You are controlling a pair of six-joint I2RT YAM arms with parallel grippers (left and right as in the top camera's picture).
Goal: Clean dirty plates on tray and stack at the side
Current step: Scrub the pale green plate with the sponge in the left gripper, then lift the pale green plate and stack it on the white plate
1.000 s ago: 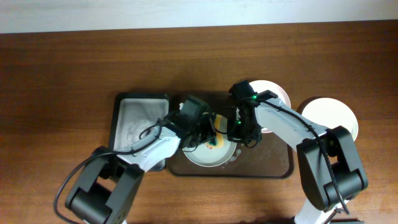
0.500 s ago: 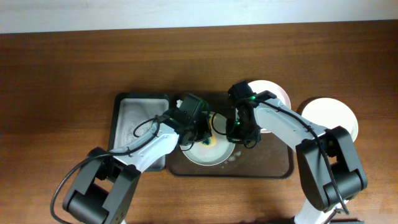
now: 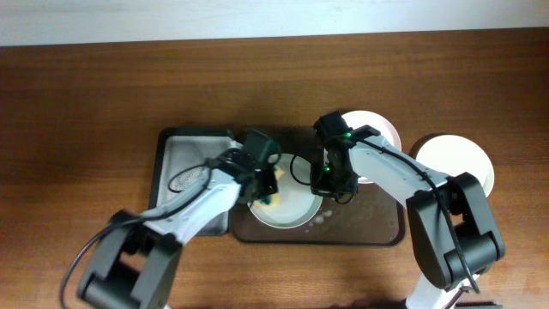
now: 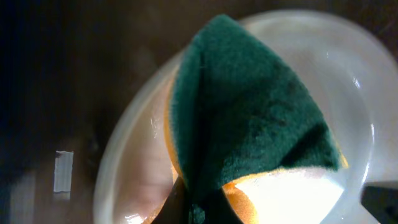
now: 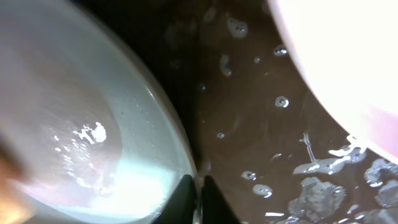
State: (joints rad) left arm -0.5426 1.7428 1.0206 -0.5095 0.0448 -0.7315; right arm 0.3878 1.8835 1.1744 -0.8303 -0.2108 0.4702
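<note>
One tray (image 3: pixel 377 225) lies lengthwise left-right.

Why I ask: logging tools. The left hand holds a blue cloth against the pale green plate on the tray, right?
Not a blue cloth. The left hand holds a green-and-yellow sponge against the pale green plate on the tray, as the left wrist view shows.

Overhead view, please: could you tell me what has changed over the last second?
The left gripper, shut on the sponge, has swept it leftward across the pale green plate, from near its middle toward its left rim. The right gripper stays pinched on that plate's right rim. The brown tray, pinkish plate, white plate and grey tray have not moved.
</note>
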